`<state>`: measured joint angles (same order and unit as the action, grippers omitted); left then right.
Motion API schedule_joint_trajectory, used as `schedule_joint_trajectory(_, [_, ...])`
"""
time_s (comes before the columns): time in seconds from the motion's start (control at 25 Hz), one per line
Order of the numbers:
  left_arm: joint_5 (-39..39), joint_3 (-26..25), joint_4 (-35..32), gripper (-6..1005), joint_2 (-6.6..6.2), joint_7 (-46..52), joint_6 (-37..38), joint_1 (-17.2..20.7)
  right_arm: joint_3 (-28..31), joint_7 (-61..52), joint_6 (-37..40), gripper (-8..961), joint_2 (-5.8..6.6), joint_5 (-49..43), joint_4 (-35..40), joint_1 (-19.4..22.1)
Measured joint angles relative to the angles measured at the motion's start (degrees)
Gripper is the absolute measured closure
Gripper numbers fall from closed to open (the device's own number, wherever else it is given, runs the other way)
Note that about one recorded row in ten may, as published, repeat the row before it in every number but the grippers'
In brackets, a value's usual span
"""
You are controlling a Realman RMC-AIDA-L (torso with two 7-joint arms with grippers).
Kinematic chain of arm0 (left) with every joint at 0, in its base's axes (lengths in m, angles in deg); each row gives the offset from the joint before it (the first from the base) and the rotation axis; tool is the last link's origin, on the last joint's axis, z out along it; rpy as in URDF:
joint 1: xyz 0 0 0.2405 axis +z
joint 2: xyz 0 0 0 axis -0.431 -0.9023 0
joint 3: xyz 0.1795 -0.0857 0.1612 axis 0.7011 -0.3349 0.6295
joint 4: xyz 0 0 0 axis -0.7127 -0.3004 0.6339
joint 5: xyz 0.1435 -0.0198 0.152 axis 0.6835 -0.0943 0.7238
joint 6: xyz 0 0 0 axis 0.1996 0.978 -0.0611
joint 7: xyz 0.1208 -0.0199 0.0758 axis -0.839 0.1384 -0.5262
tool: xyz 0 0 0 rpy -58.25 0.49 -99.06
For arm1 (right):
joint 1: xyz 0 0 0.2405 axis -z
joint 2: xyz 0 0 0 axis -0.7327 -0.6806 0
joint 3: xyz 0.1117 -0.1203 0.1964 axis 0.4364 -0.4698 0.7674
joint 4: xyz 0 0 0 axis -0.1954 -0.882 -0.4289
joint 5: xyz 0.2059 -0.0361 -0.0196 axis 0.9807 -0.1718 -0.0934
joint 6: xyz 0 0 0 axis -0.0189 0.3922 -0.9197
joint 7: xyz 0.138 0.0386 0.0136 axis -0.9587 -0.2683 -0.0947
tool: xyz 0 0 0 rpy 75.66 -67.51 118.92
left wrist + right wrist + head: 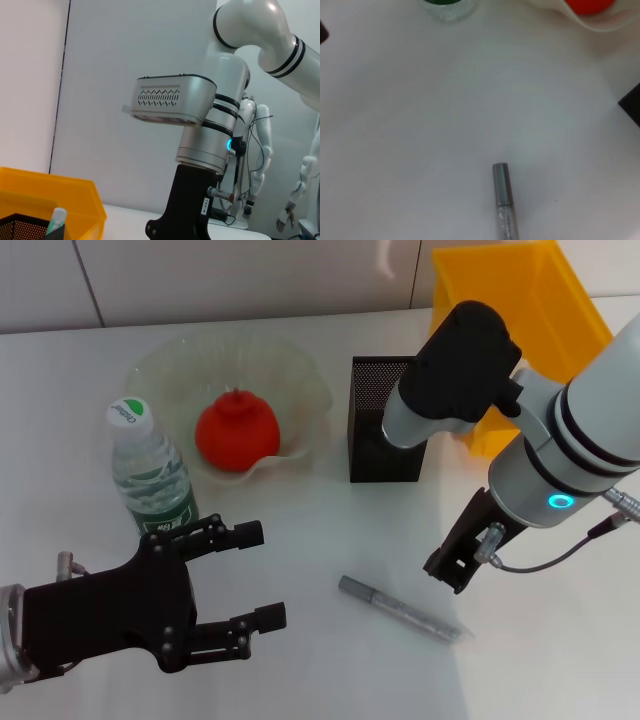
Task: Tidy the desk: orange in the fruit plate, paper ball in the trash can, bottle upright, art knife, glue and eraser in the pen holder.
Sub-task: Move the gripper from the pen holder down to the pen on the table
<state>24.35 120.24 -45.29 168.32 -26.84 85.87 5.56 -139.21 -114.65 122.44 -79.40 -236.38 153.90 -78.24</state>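
Observation:
The orange (236, 432) lies in the pale-green fruit plate (300, 370). Beside the plate the bottle (150, 472) stands upright. The black mesh pen holder (372, 430) stands mid-table, and a white stick with a greenish tip (56, 220), perhaps the glue, stands in it. A grey art knife (400, 608) lies flat on the table. My right gripper (455, 565) hangs over the knife, above the table. Low at the front left, my left gripper (255, 575) is open and empty. The yellow trash can (520, 310) is at the back right. The paper ball and eraser are out of view.
The right arm's elbow (455, 375) hangs over the pen holder's right side and hides part of the trash can. White tabletop lies between the bottle and the art knife (502, 200). A wall stands behind the table.

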Motion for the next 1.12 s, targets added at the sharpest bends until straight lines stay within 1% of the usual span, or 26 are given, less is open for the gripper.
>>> schedule_joint_trajectory(0.16, [0.0, 0.0, 0.0, 184, 0.00, 0.1, 0.0, 0.0, -0.8, -0.4, 0.1, 944, -0.16, 0.0, 0.9, 0.0])
schedule_joint_trajectory(0.24, [0.0, 0.0, 0.0, 184, -0.03, 0.2, 0.0, -0.2, -0.8, -0.6, -0.1, 938, -0.24, 0.0, 1.9, 0.6])
schedule_joint_trajectory(0.28, [0.0, 0.0, 0.0, 184, -0.05, 0.2, 0.0, -0.2, -0.8, -1.1, -0.2, 908, -0.32, -0.2, 3.0, 1.2])
schedule_joint_trajectory(0.44, [0.0, 0.0, 0.0, 184, -0.08, 0.2, 0.0, -0.1, -1.0, -2.4, 0.2, 786, -0.24, -0.5, 4.0, 1.4])
schedule_joint_trajectory(0.52, [-0.1, 0.0, 0.0, 184, -0.09, 0.2, 0.0, 0.0, -2.8, -3.1, 0.3, 715, -0.23, -0.8, 3.6, 1.5])
schedule_joint_trajectory(0.56, [-0.1, 0.0, 0.0, 184, -0.09, 0.2, 0.0, 0.0, -2.8, -3.1, 0.3, 674, -0.23, -0.8, 3.6, 1.5])
schedule_joint_trajectory(0.64, [-0.3, 0.0, 0.0, 184, -0.10, 0.2, 0.0, 0.0, -5.5, -4.9, -0.7, 593, -0.26, -2.2, 2.8, 1.5])
schedule_joint_trajectory(0.68, [-0.3, 0.0, 0.0, 184, -0.09, 0.3, 0.0, 0.0, -8.7, -7.4, -1.8, 552, -0.32, -4.7, 2.0, 1.2])
schedule_joint_trajectory(0.72, [-0.3, 0.0, 0.0, 184, -0.09, 0.3, 0.0, 0.0, -8.7, -7.4, -1.8, 524, -0.32, -4.7, 2.0, 1.2])
schedule_joint_trajectory(0.84, [-0.2, 0.0, 0.0, 184, -0.09, 0.4, -0.1, -0.1, -12.2, -9.0, -3.3, 442, -0.46, -6.9, 1.0, 1.0])
schedule_joint_trajectory(1.12, [0.0, 0.0, 0.0, 184, -0.14, 0.9, -0.1, -0.4, -11.6, -9.0, -4.5, 255, -0.59, -4.1, 1.5, 1.4])
